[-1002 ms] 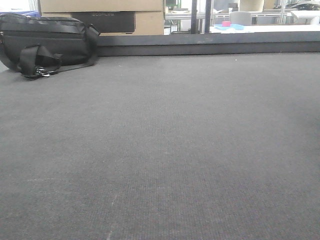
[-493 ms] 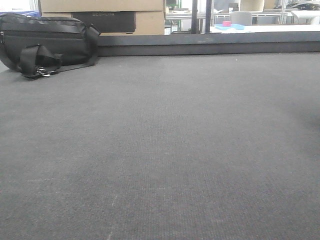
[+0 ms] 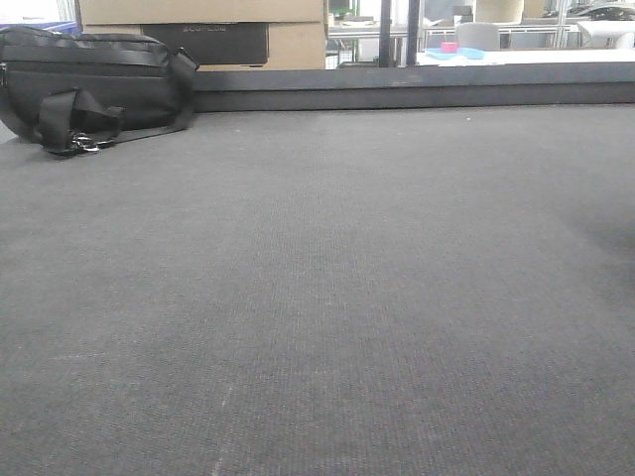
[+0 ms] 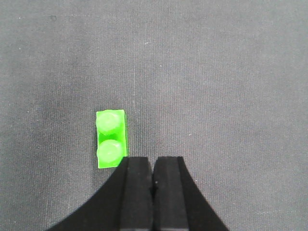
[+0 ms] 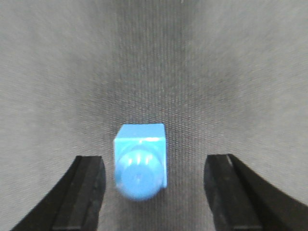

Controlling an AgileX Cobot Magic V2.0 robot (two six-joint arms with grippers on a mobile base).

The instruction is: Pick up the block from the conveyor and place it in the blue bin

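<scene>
Left wrist view. Left gripper (image 4: 153, 164) above the grey belt (image 4: 216, 72), jaws pressed flat together with nothing between them. Green block (image 4: 111, 138) with 2 studs, flat on the belt, just left of the closed fingertips and outside them.

Right wrist view. Right gripper (image 5: 154, 166) low over the belt, jaws spread wide. Blue block (image 5: 140, 161) with 1 stud, resting on the belt between the 2 fingers (image 5: 86, 192), nearer the left one, touching neither. Picture slightly blurred.

Front view. Bare belt filling the near and middle ground. Black bag (image 3: 89, 84) with strap and buckle, lying at the belt's far left corner. Dark rail (image 3: 417, 89) along the belt's far edge. Cardboard boxes (image 3: 198, 20) behind the rail, beyond the belt. Small pink object (image 3: 449, 47) on a pale blue tray (image 3: 471, 54), far beyond the belt, too small to identify.
</scene>
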